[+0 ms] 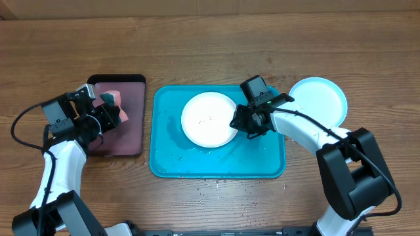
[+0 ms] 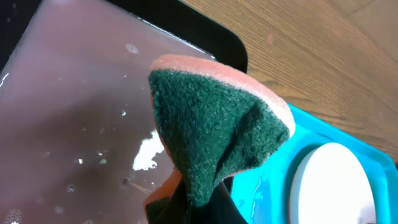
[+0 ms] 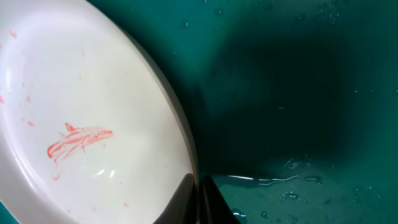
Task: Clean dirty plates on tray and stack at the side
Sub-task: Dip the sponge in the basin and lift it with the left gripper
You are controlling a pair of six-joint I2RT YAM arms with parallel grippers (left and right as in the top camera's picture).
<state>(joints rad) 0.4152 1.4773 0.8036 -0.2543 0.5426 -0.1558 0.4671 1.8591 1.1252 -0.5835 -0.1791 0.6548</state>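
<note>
A white plate [image 1: 209, 119] with small red smears [image 3: 78, 140] lies on the turquoise tray [image 1: 269, 164]. My right gripper [image 1: 237, 122] is shut on its right rim [image 3: 186, 149], one finger on each side of the edge. A light blue plate [image 1: 321, 99] rests on the table right of the tray, partly under the right arm. My left gripper [image 1: 113, 111] is shut on a green-and-pink sponge [image 2: 217, 124], held folded above the dark tray [image 1: 131, 131] with the pinkish, wet inside [image 2: 68, 118].
Water drops lie on the turquoise tray's floor [image 3: 292, 180] and on the table [image 1: 213, 185] in front of it. The wooden table [image 1: 210, 46] stretches behind both trays. A black cable [image 1: 23, 124] loops beside the left arm.
</note>
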